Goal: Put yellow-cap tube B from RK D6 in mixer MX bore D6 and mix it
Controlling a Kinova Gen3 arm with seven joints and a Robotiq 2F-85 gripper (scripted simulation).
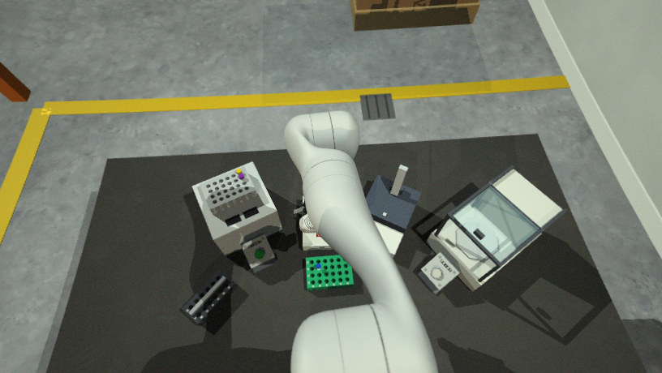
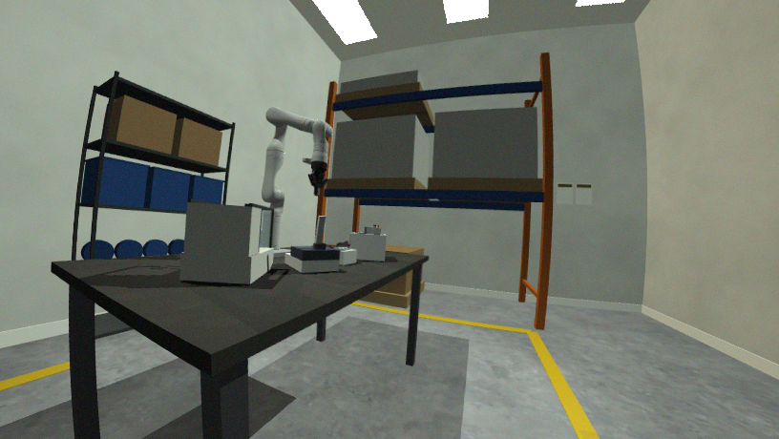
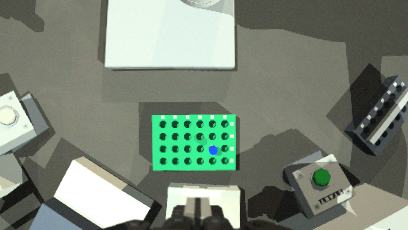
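Tube B, with its yellow cap, sits in the far right corner bore of the grey mixer MX. A purple-capped tube stands in the bore beside it. The two lamp windows on the mixer's top look dark. The green START key is on the sloping front. My gripper is shut and empty, high above the bench over the dry block. In the top view the arm hides it. The green rack RK holds one blue-capped tube.
The magnet block MG lies left of the rack. The dry block is under the gripper. The spectrophotometer SP and the glass-walled balance BAL with its keypad stand to the right.
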